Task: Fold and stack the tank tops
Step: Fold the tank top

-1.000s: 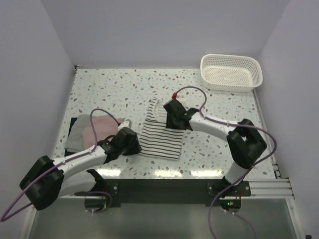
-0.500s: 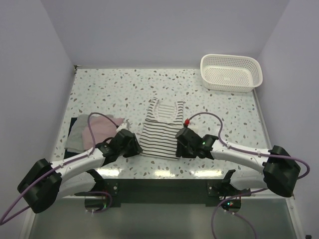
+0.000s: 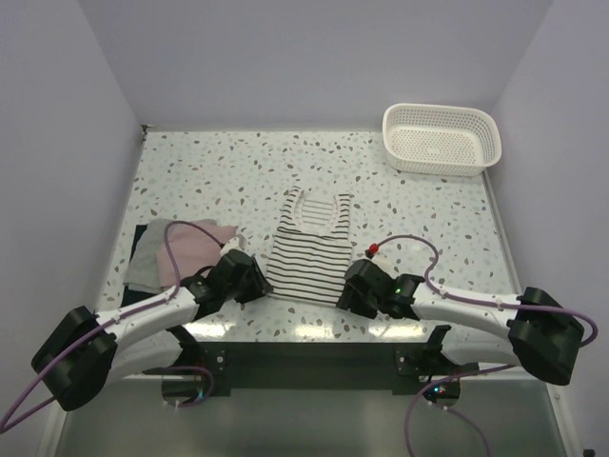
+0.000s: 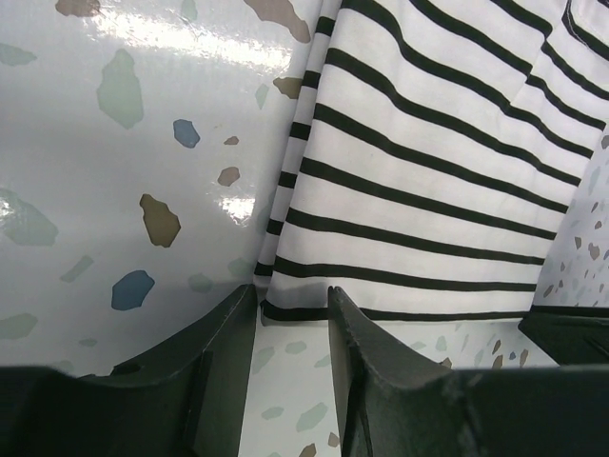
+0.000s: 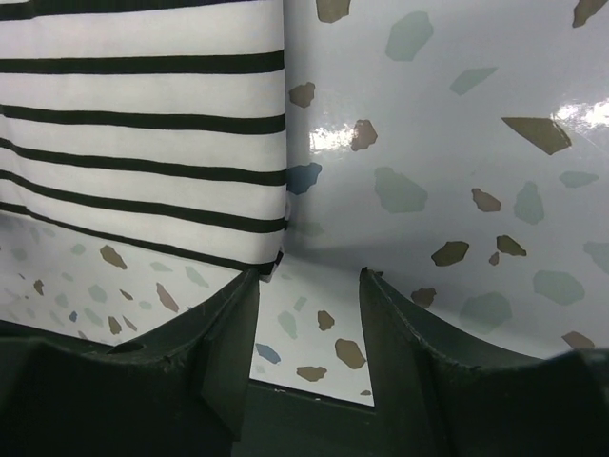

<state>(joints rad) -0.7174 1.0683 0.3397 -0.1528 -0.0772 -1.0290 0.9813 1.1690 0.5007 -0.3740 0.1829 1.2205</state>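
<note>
Dark top [image 3: 144,239] mostly under pink top [image 3: 196,245], striped top [image 4: 428,162] cropped

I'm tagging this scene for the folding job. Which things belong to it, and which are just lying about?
Belong to the job: striped top, pink top, dark top.
Just lying about: basket.

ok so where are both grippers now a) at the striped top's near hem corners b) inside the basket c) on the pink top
a: the left gripper and right gripper each sit at a near hem corner of the striped tank top, jaws open.
</note>
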